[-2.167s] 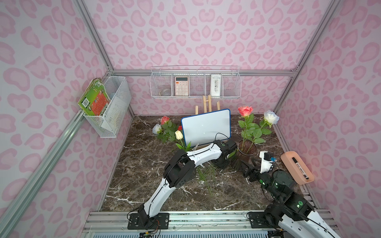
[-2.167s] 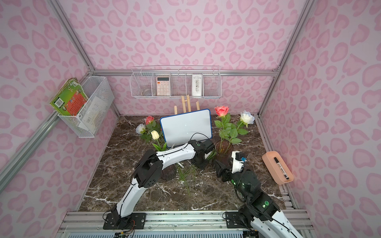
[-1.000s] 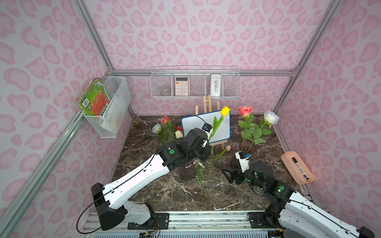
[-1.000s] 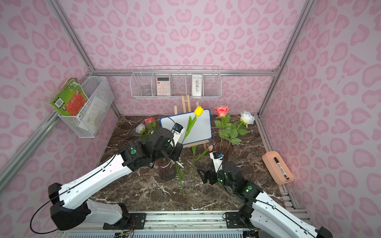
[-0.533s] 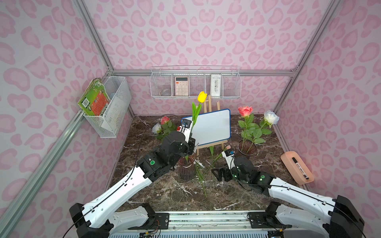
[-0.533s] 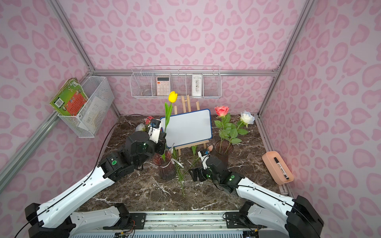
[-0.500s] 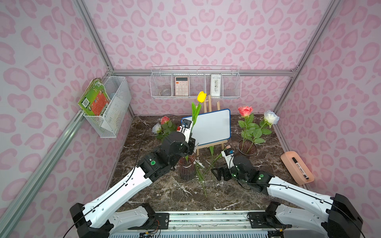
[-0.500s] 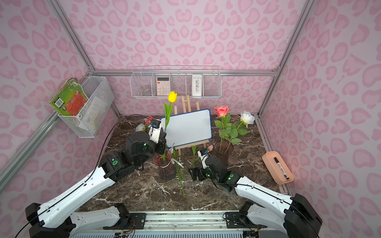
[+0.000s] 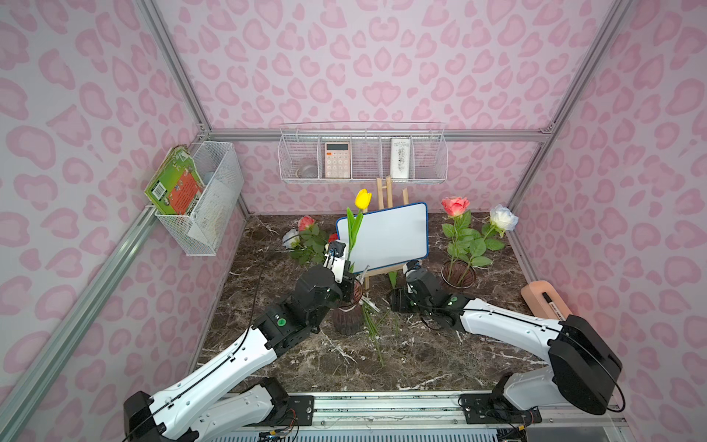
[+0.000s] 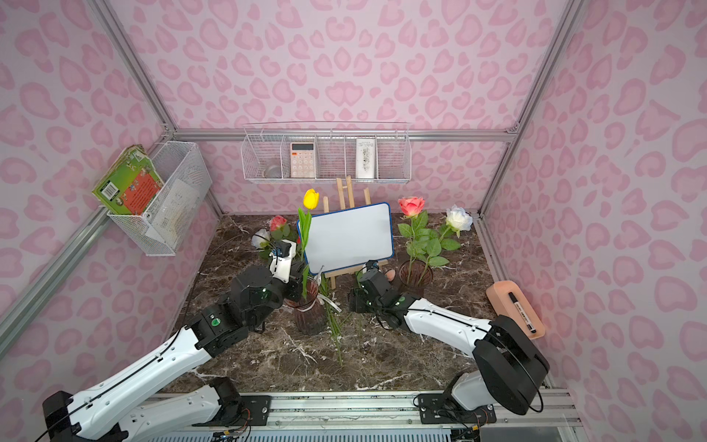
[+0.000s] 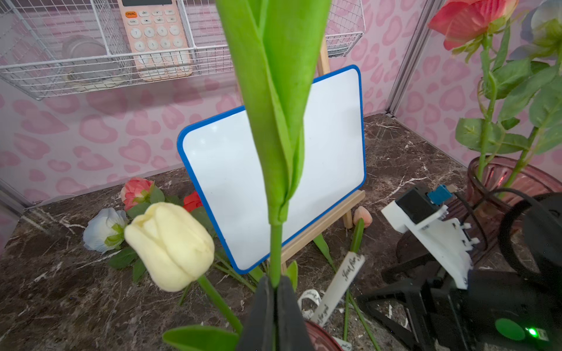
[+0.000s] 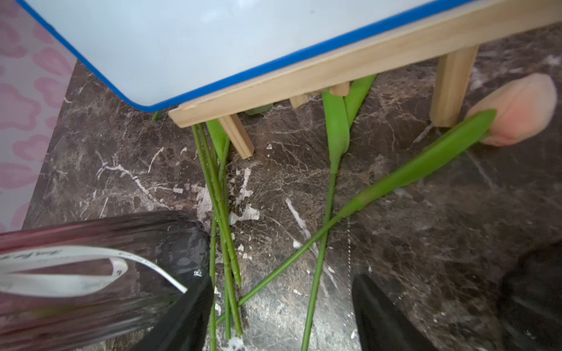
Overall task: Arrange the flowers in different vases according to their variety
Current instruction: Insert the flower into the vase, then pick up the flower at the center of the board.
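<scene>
Jaws plain only in wrist views: left gripper [image 11: 275, 285] tight on yellow tulip [image 9: 362, 199], right gripper [image 12: 279, 288] apart, seemingly empty.

**Enclosure and Fixtures**

Three walls [image 9: 363, 57] carry pink heart-blotch wallpaper. Aluminium profiles [image 9: 375, 134] run along the corners and the back wall. The floor [image 9: 440, 356] is dark brown marble with white veins. A white wire basket [image 9: 428, 160] hangs on the back wall and holds a calculator [image 9: 337, 160] and a white card [image 9: 400, 162]. A second basket [image 9: 218, 191] on the side wall holds a green book [image 9: 174, 183]. A blue-edged whiteboard [image 9: 390, 237] rests tilted on a wooden easel [image 9: 384, 191] at centre. A pink box [image 9: 535, 294] with a marker [image 9: 553, 304] sits at the opposite side wall. Lighting is even.
</scene>
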`<state>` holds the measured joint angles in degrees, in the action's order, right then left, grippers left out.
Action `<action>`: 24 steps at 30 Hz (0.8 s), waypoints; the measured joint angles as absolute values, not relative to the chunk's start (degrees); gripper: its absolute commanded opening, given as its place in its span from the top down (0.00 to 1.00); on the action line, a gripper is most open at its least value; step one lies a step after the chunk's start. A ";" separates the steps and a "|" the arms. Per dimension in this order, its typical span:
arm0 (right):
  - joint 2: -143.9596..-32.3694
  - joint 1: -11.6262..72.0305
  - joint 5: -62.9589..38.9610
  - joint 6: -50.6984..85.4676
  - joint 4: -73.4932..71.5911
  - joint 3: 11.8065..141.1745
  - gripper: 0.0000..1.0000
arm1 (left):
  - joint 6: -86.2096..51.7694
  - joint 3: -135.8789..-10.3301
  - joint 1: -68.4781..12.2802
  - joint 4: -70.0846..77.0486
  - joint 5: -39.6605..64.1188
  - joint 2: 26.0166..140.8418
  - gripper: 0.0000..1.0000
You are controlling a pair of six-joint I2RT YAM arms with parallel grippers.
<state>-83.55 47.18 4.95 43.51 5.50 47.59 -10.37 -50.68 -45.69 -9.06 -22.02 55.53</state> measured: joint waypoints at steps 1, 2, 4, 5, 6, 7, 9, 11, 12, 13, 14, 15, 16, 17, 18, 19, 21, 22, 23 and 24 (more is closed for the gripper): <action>-84.60 47.13 5.54 44.34 5.91 48.34 0.36 | -10.59 -50.11 -45.69 -9.04 -22.13 55.29 1.00; -85.65 47.13 6.15 45.52 6.39 49.19 0.40 | -11.09 -49.54 -45.67 -9.06 -22.15 55.02 1.00; -87.61 47.13 7.35 47.44 7.55 50.72 0.44 | -12.14 -48.49 -45.65 -9.10 -22.33 54.50 0.95; -88.75 47.11 7.94 48.66 8.27 51.51 0.46 | -12.64 -48.01 -45.65 -9.17 -22.35 54.15 0.89; -89.54 47.09 8.29 49.39 8.75 52.01 0.47 | -13.43 -47.57 -45.65 -9.30 -22.35 53.69 0.84; -90.54 47.09 8.69 50.11 9.45 52.56 0.47 | -13.63 -47.20 -45.65 -9.52 -22.37 53.17 0.79; -91.88 47.07 9.06 51.46 10.35 53.34 0.47 | -14.98 -46.65 -45.65 -10.09 -22.48 52.01 0.67; -92.66 47.09 9.47 52.56 10.94 53.78 0.47 | -15.55 -46.50 -45.67 -10.90 -22.61 50.78 0.56; -92.92 47.09 9.82 52.82 11.29 53.93 0.46 | -16.34 -46.48 -45.67 -11.31 -22.74 50.22 0.51; -93.06 47.16 10.07 53.36 11.68 54.02 0.45 | -16.56 -46.61 -45.67 -12.14 -22.79 49.67 0.46; -93.12 47.18 10.31 53.91 11.86 54.08 0.44 | -16.64 -46.87 -45.65 -13.04 -22.81 49.21 0.41; -93.23 47.20 10.48 53.95 12.12 54.28 0.44 | -17.08 -47.37 -45.67 -14.33 -22.96 48.69 0.36; -93.36 47.20 10.81 54.24 12.29 54.48 0.44 | -17.91 -47.90 -45.67 -15.46 -23.03 48.18 0.33; -93.47 47.20 11.03 54.37 12.49 54.65 0.43 | -18.13 -48.40 -45.67 -16.47 -23.09 47.72 0.30; -93.60 47.20 11.20 54.61 12.60 54.83 0.43 | -18.74 -48.97 -45.67 -17.76 -23.16 47.11 0.27; -93.78 47.20 11.31 55.00 12.86 54.98 0.43 | -19.59 -49.36 -45.67 -18.79 -23.27 46.50 0.24; -94.00 47.18 11.49 55.35 13.34 55.31 0.43 | -20.51 -49.93 -45.67 -21.10 -23.62 45.19 0.20; -94.15 47.18 11.62 55.68 13.56 55.51 0.43 | -21.26 -50.06 -45.67 -22.31 -23.90 44.25 0.18; -94.28 47.18 11.79 56.03 13.78 55.70 0.43 | -21.39 -50.11 -45.67 -23.22 -24.38 43.40 0.17; -94.37 47.20 11.97 56.55 14.00 55.81 0.43 | -22.24 -50.11 -45.65 -24.43 -25.10 42.17 0.17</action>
